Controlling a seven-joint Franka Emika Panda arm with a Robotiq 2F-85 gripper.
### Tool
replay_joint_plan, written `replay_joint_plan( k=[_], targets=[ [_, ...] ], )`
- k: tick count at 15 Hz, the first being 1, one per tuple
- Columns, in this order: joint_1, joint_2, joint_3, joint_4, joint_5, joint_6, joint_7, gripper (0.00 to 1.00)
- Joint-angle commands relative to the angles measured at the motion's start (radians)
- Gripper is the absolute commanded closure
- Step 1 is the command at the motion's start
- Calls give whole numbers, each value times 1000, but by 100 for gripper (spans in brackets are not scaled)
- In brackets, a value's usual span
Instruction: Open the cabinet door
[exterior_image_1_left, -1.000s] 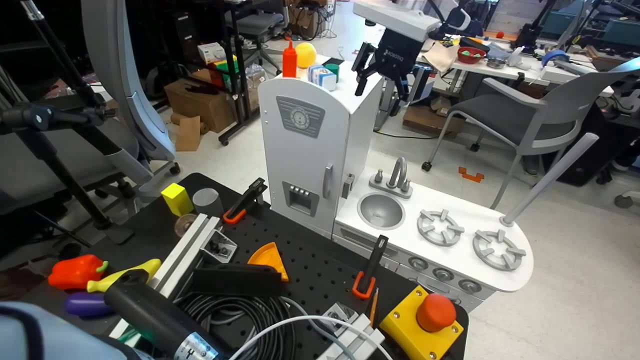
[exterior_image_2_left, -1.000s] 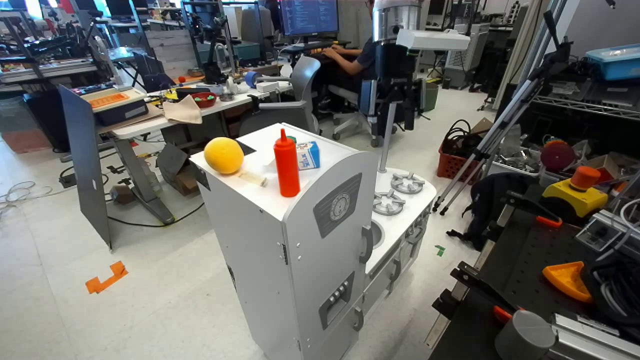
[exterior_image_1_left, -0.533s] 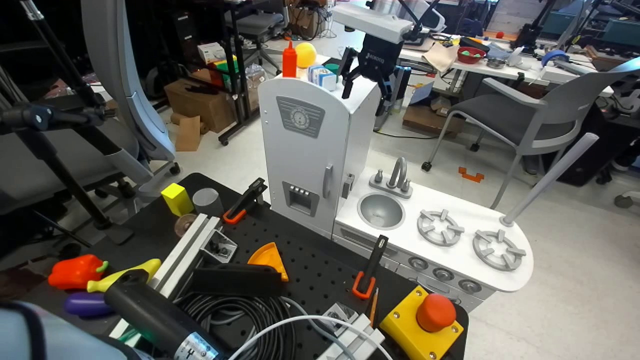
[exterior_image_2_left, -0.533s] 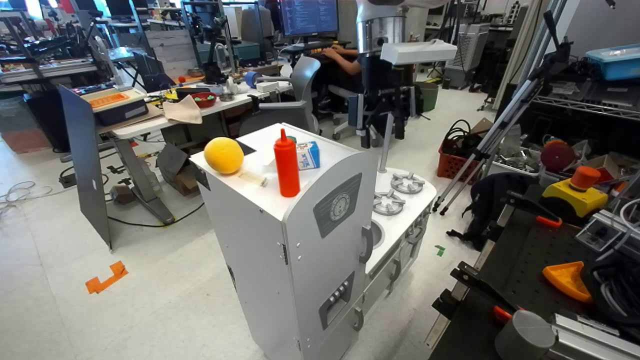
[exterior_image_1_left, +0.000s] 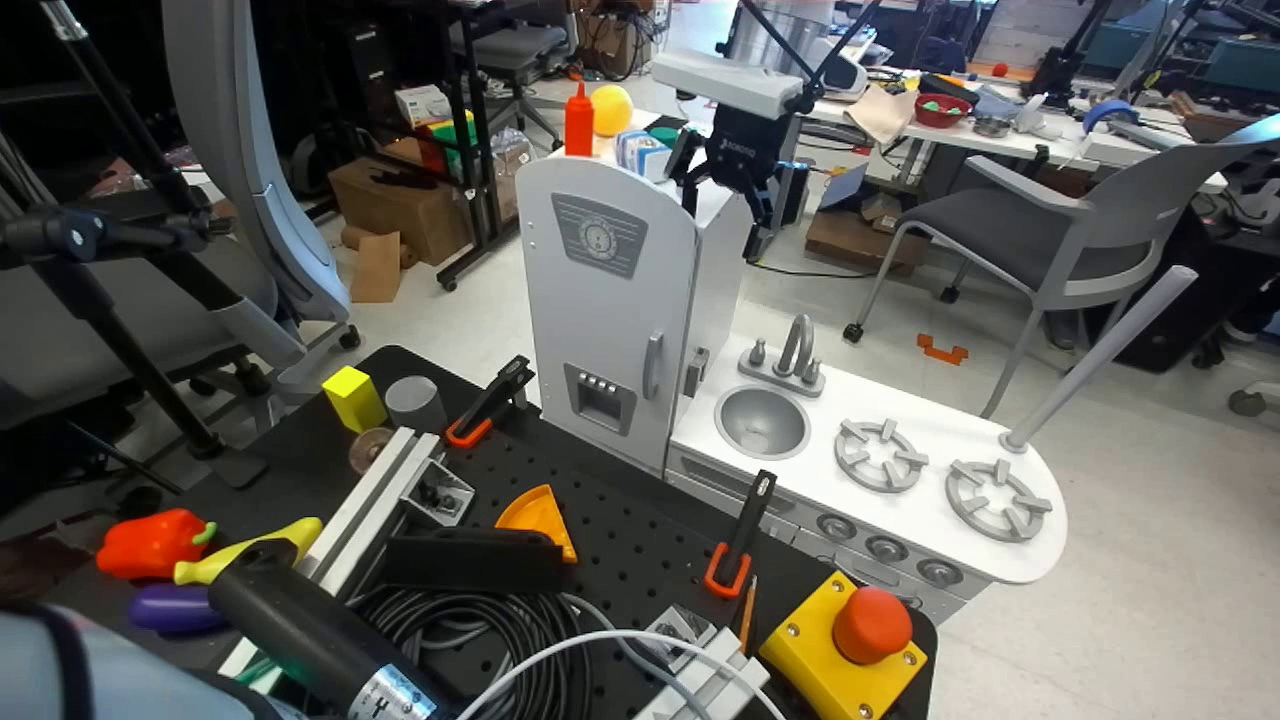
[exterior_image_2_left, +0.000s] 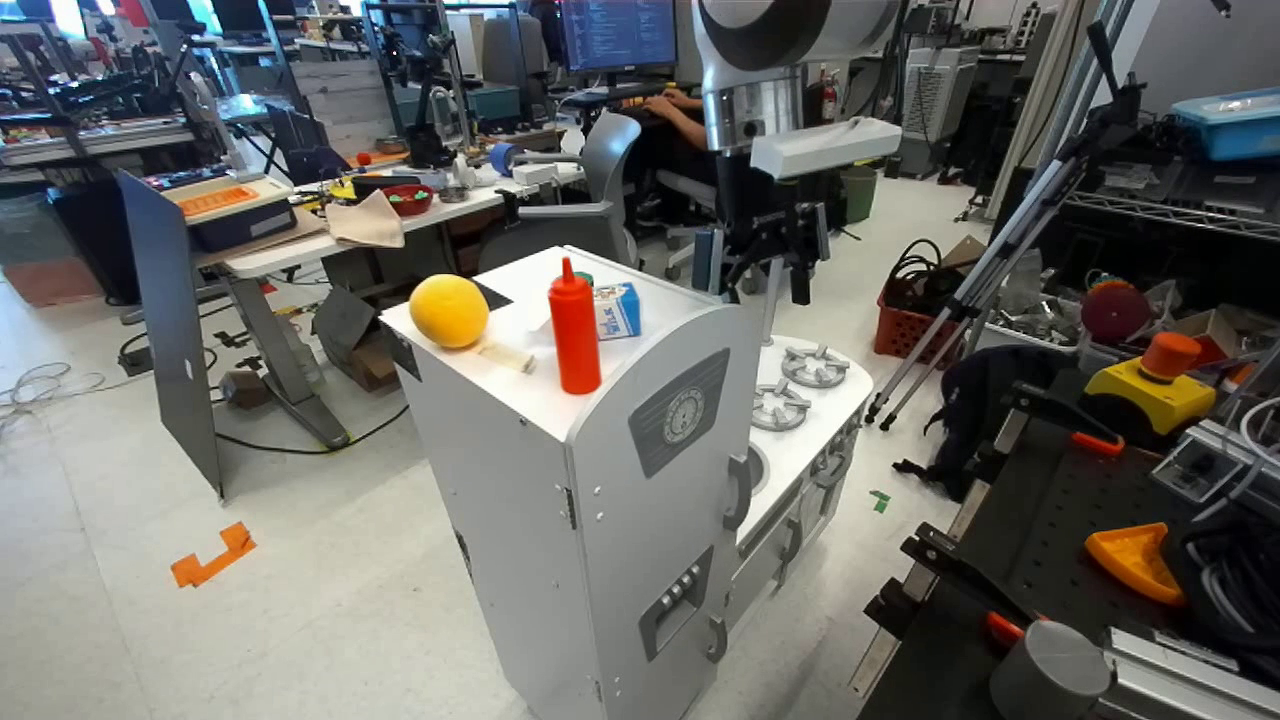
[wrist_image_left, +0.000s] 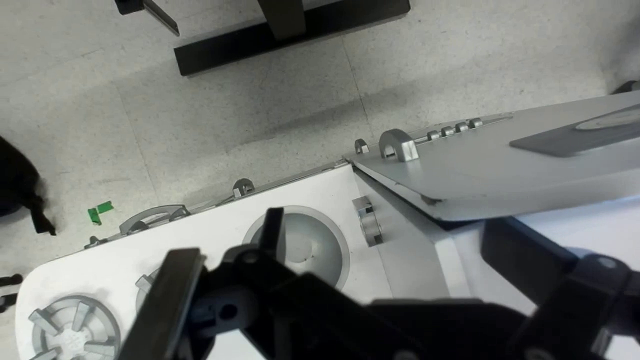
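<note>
Barely ajar, the cabinet door (exterior_image_1_left: 600, 315) forms the front of the tall cabinet (exterior_image_2_left: 490, 500), next to the low white counter (exterior_image_1_left: 945, 435) with its sink (exterior_image_1_left: 763, 425); a thin dark gap shows along the door's edge in the wrist view. At the upper corner on the counter side hovers the claw (exterior_image_1_left: 722, 222), its fingers (wrist_image_left: 525, 257) spread wide with nothing gripped, one of them just behind the door's rounded edge (whether it touches, I can't tell). The grey handle (exterior_image_1_left: 652, 365) sits well below. Atop the cabinet, in both exterior views, are a red bottle (exterior_image_2_left: 573, 335), a round yellow object (exterior_image_2_left: 448, 311) and a blue-and-white carton (exterior_image_2_left: 617, 310). A black tabletop (exterior_image_1_left: 640, 545) stands near the door's front.
</note>
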Motion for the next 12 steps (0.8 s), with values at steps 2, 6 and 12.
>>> replay_joint_plan(
  k=[2,6,12],
  targets=[
    [25,-6,1,-63,-69,3,9,0],
    [54,-54,9,-202,-135,-3,-9,0],
    [94,-131,28,-397,-239,19,-15,0]
  ],
)
